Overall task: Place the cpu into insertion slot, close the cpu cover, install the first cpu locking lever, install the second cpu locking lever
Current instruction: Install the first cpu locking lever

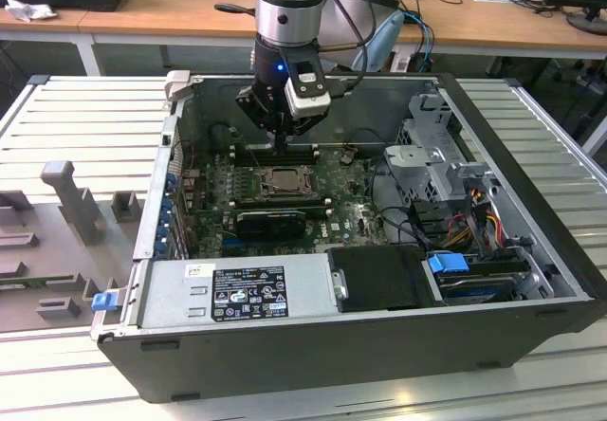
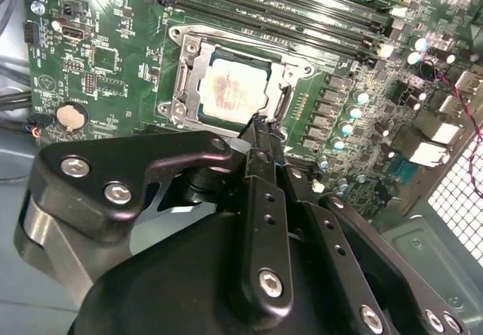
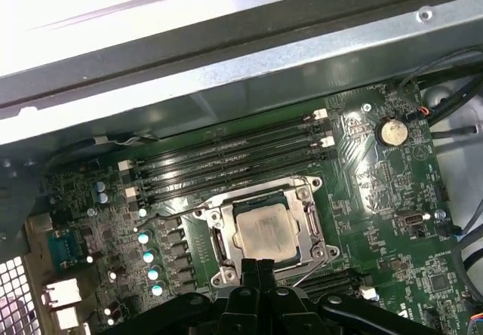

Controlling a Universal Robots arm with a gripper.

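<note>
The hand (image 1: 282,141) is being held clenched, its fingers (image 3: 257,268) pressed together with nothing gripped between them. It is being hung inside the open computer case (image 1: 379,345), which is being carried by the slatted grey table (image 1: 85,118). In both wrist views the fingertips (image 2: 260,126) are being kept just at the edge of the insertion slot (image 3: 224,238). The cpu (image 3: 263,231) is being seen seated in that slot, silvery top upward. The cpu cover (image 3: 311,216) is being seen lying flat around the chip, framing it. The long black memory slots (image 3: 226,158) are being seen just beside the socket on the green motherboard (image 3: 377,199).
</note>
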